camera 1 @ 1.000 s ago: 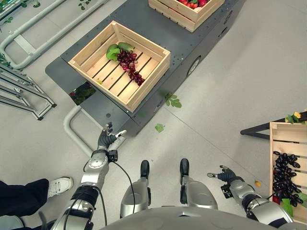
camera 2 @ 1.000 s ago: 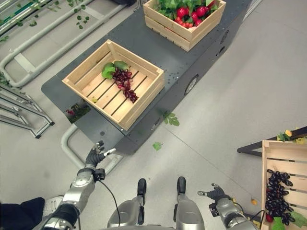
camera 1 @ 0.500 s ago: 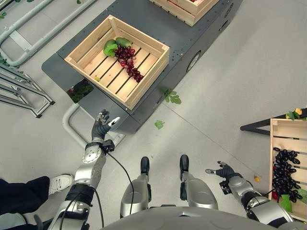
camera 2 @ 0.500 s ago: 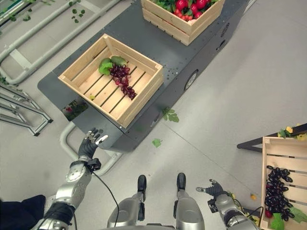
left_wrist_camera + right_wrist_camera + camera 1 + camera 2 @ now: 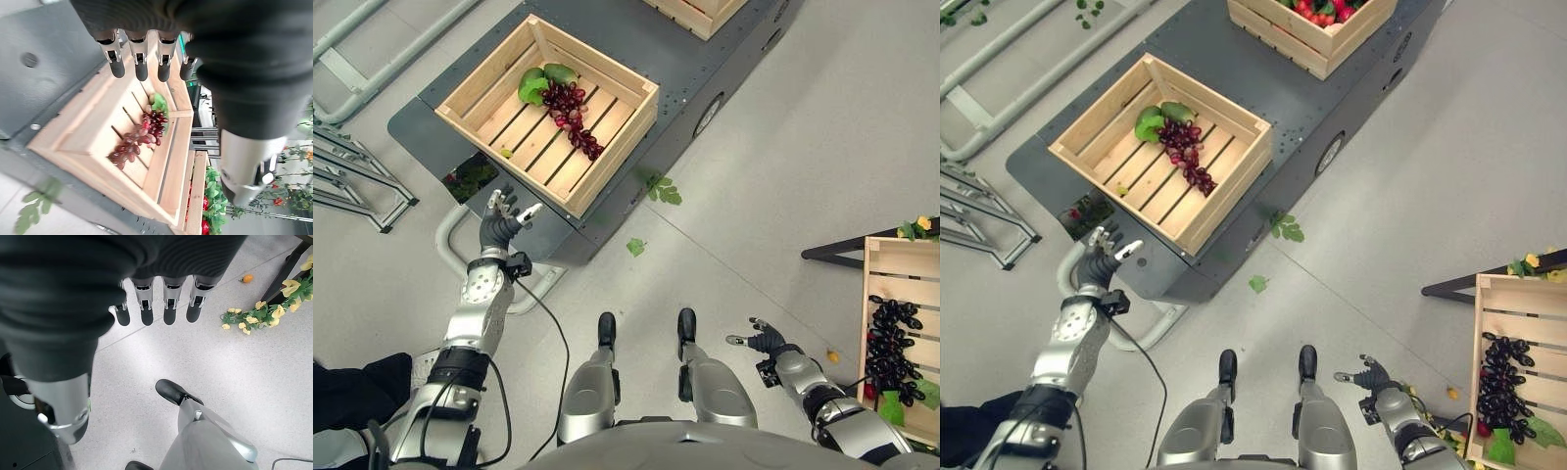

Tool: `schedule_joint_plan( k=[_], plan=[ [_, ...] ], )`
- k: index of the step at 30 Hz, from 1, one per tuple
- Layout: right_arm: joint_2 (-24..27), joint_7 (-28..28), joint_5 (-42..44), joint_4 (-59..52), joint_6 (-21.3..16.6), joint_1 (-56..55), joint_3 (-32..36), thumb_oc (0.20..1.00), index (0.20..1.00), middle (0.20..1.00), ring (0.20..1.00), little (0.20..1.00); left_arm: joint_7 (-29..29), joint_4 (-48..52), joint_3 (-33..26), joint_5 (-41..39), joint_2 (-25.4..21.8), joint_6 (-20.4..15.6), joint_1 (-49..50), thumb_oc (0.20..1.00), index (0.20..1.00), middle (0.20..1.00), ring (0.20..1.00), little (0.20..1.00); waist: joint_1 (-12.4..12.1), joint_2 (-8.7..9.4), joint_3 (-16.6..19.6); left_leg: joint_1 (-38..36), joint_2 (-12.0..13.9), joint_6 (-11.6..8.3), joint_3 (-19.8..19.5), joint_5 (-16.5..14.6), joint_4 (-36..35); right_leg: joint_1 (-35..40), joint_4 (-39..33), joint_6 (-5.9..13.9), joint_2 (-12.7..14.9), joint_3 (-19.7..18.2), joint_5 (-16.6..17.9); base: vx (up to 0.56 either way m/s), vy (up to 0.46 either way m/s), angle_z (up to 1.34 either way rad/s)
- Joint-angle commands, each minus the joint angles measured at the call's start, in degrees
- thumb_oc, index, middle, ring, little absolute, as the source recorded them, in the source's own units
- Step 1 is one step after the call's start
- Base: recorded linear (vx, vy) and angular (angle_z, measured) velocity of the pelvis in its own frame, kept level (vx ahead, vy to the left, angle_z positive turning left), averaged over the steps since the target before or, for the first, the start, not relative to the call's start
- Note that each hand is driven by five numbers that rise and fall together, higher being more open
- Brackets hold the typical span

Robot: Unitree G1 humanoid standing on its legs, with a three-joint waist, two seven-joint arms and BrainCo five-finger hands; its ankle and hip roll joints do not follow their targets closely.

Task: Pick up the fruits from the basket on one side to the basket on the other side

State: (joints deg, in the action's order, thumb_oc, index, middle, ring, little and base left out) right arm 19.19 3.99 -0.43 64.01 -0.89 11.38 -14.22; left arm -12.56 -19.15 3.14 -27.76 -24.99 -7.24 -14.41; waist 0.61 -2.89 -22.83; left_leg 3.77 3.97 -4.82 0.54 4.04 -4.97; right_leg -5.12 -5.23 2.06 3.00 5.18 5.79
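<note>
Left hand [image 5: 499,222], fingers apart and empty, hung near the crate [image 5: 607,147] holding red grapes [image 5: 570,117]; reaching in looked next, right hand [image 5: 766,343] open, idle

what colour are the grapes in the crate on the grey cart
Dark red grapes, clearest in the left eye view.

crate [image 5: 619,132] upper centre: top open, red grapes [image 5: 570,116] along slats, bare slats either side | left hand [image 5: 499,220] at lower-left corner, crate wall between it and grapes | metal rails [image 5: 352,186] crowd frame's left | floor centre-right bare but loose leaves [image 5: 636,247]
</note>
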Motion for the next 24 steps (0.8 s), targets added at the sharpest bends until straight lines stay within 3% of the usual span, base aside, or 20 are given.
schedule_joint_plan(
  k=[1,10,24],
  plan=[
    [0.0,0.9,0.8,-0.9,-0.6,1.4,-3.0,1.0,1.0,1.0,1.0,1.0,-2.6,1.9,-2.7,2.7,-1.4,-4.4,-3.6,1.0,1.0,1.0,1.0,1.0,0.7,3.79,0.4,3.7,-2.6,0.59,1.4,0.1,0.4,-3.2,0.8,5.78,3.8,-1.2,-0.9,-0.03,-0.002,-0.04],
    [-0.1,0.8,1.3,0.4,-0.4,1.8,-3.2,1.0,1.0,1.0,1.0,1.0,-2.6,0.5,-1.3,2.0,-2.5,-3.1,-6.2,1.0,1.0,1.0,1.0,1.0,0.9,4.31,0.2,4.8,-2.4,0.58,1.5,0.5,0.3,-4.4,0.7,5.79,3.7,-1.7,-0.5,0.0,0.0,0.0],
    [0.3,0.5,2.0,3.7,0.2,2.8,-3.1,1.0,1.0,1.0,1.0,1.0,-1.4,4.2,0.7,-1.5,-5.6,-2.9,-10.4,1.0,1.0,1.0,1.0,1.0,0.8,3.46,-0.2,5.3,-2.5,0.57,1.4,0.7,0.2,-5.0,0.6,5.83,3.8,-1.8,-0.2,0.0,0.0,0.0]
  ],
)
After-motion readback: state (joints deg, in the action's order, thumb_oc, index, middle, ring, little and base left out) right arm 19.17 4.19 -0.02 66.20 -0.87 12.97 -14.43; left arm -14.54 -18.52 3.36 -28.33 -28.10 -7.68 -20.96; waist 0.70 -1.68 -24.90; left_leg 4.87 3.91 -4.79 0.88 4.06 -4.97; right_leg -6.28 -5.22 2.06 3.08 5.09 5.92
